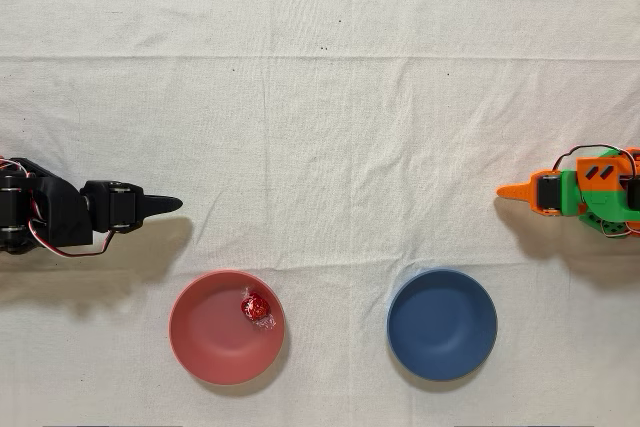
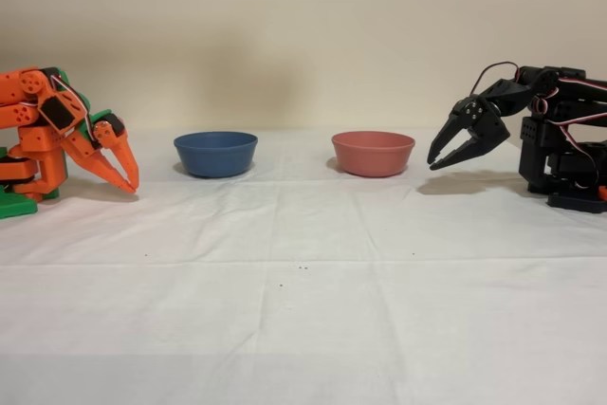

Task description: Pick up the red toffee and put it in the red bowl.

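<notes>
The red toffee (image 1: 257,307) lies inside the red bowl (image 1: 212,339), toward its upper right part in the overhead view. From the side, the red bowl (image 2: 373,154) hides the toffee behind its wall. My black gripper (image 1: 172,204) hovers up and to the left of the bowl, apart from it, its fingertips together and nothing held. In the fixed view the gripper (image 2: 433,164) points down and left, a short way right of the red bowl, with its tips meeting above the cloth.
A dark blue bowl (image 1: 441,324) of the same size stands beside the red one and is seen from the side as the blue bowl (image 2: 215,153). The orange arm (image 1: 580,192) stands idle at the far side. White cloth covers the table.
</notes>
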Controlling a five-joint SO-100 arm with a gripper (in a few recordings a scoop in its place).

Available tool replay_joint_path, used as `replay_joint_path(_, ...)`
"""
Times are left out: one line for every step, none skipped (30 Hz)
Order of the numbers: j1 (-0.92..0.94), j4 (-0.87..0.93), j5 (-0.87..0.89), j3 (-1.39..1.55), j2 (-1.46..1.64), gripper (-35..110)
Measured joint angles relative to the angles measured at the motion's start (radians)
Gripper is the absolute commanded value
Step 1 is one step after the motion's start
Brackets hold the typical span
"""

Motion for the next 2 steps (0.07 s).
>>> replay_joint_path(0.000, 0.000, 0.000, 0.000, 0.000, 1)
replay_joint_path(0.000, 0.000, 0.000, 0.000, 0.000, 1)
